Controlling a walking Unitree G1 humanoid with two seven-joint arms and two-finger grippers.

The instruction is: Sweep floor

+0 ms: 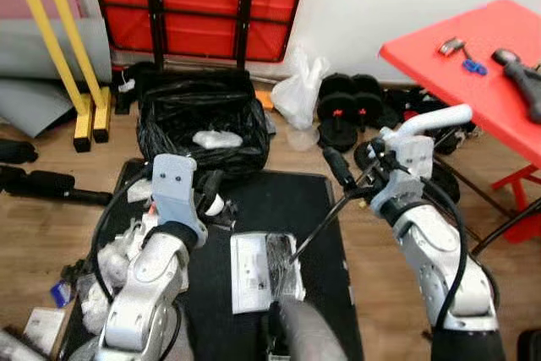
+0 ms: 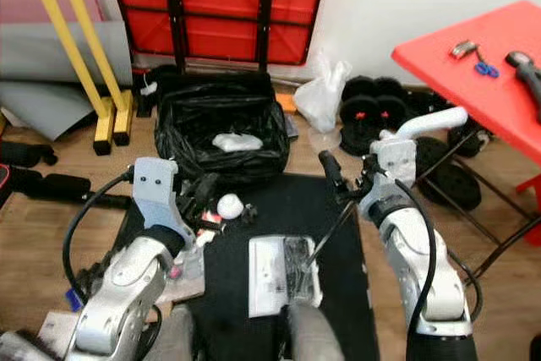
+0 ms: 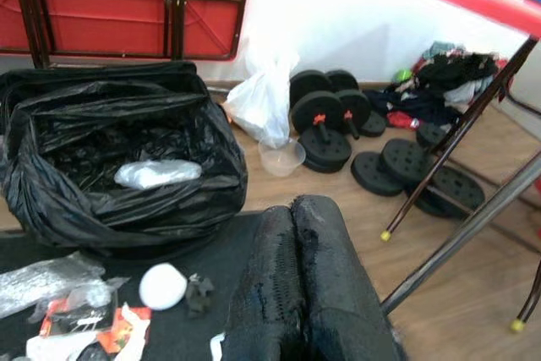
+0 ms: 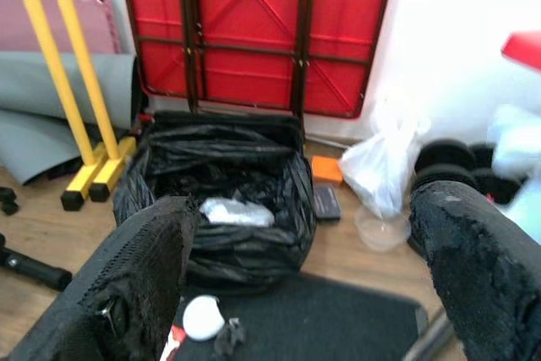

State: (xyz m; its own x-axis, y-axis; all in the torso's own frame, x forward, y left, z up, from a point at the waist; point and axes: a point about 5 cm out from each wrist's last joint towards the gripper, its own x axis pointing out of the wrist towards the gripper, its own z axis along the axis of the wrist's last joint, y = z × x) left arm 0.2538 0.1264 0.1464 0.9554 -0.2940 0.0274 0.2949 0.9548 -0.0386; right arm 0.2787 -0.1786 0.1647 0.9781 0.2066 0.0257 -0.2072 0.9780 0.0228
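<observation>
On the black mat point(image 1: 313, 209), in front of the bin bag:
Scene: I see a black bin bag point(image 1: 199, 128) standing open at the mat's far edge, a pale wad already inside it.
Litter: a white ball point(image 2: 229, 205), torn wrappers point(image 3: 80, 319) and scraps lie on the mat's left side, near the bag; the white head of a floor sweeper, with a clear cover point(image 1: 264, 270), stands mid-mat.
Left gripper point(image 3: 294, 268): fingers pressed together, nothing between them, held just short of the white ball.
Right gripper point(image 4: 304, 293): fingers spread wide, empty, facing the bag above the mat.
Tool: a thin black rod point(image 1: 325, 217) slants from near the right wrist down to the sweeper's head; it is too straight and stiff for a cable, but I cannot tell whether it is the sweeper's handle.
Step, my judgement: moving the empty right gripper by the rod; little cleared so far.
Technique: I would open the left fingers before descending, take the ball first, and keep the wrist low so wrappers do not scatter.
Risk: the bag's rim sags; dropping from directly above the opening seems safest.
</observation>
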